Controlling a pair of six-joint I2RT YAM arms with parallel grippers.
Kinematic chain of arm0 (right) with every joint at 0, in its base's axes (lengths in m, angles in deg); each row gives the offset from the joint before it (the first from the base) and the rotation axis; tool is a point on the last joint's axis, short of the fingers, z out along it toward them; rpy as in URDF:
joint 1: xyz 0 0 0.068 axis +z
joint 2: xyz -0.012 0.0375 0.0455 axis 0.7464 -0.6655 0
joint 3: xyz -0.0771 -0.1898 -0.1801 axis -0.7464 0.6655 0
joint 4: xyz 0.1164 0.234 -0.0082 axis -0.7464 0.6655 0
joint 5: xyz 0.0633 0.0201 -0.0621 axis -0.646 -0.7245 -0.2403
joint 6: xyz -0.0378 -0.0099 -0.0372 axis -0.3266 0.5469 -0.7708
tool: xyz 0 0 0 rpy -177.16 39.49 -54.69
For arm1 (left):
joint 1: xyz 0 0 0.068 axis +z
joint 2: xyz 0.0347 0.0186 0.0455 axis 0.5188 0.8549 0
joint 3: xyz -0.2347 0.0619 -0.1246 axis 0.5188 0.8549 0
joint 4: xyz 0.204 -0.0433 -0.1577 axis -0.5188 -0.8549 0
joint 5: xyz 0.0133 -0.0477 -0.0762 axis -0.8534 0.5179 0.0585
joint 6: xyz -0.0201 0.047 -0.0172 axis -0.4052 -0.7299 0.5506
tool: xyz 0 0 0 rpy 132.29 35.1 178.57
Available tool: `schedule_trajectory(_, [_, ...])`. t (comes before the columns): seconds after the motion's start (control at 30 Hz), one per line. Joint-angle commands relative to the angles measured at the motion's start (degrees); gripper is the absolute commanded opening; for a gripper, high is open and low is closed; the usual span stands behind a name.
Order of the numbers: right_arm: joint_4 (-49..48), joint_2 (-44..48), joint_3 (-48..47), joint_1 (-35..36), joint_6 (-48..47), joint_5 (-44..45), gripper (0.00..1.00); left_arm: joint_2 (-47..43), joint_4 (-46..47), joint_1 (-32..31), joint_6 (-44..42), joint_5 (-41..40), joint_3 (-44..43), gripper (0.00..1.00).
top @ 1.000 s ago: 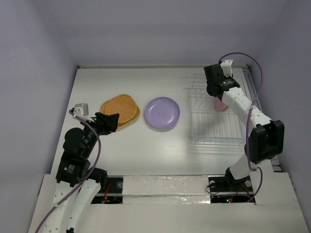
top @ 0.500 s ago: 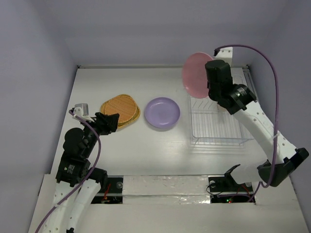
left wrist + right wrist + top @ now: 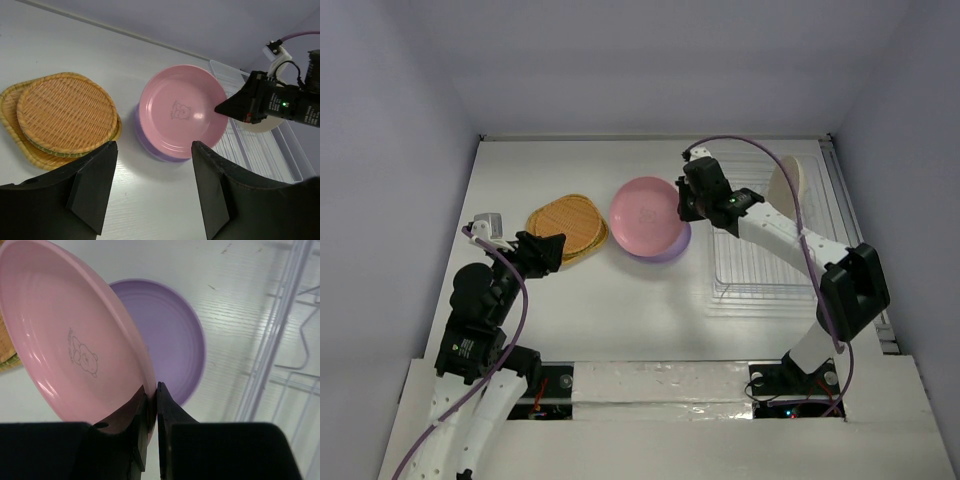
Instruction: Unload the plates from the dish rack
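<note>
My right gripper (image 3: 688,207) is shut on the rim of a pink plate (image 3: 645,213) with a bear drawing (image 3: 82,356). It holds the plate tilted just above the lavender plate (image 3: 670,251), which lies flat on the table. Two orange-yellow woven plates (image 3: 568,227) are stacked to the left of it. The wire dish rack (image 3: 765,262) stands at the right, with a cream plate (image 3: 786,186) upright in its far end. My left gripper (image 3: 548,251) hangs open near the woven plates (image 3: 60,112), with nothing between its fingers.
The rack (image 3: 280,340) sits on a clear tray (image 3: 295,160) near the table's right edge. White walls close in the table at the back and on both sides. Bare tabletop (image 3: 620,300) lies in front of the plates.
My right arm has lifted the pink plate out of the rack, swung it left and lowered it over the lavender plate. The left arm has not moved.
</note>
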Motion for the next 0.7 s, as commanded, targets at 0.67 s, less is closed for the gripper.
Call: schedule_trajectory(0.67, [-9.4, -4.5, 4.3, -1.1, 8.2, 1.7, 0.1, 0.2, 2.6, 0.4, -0.2, 0.0, 0.4, 0.58])
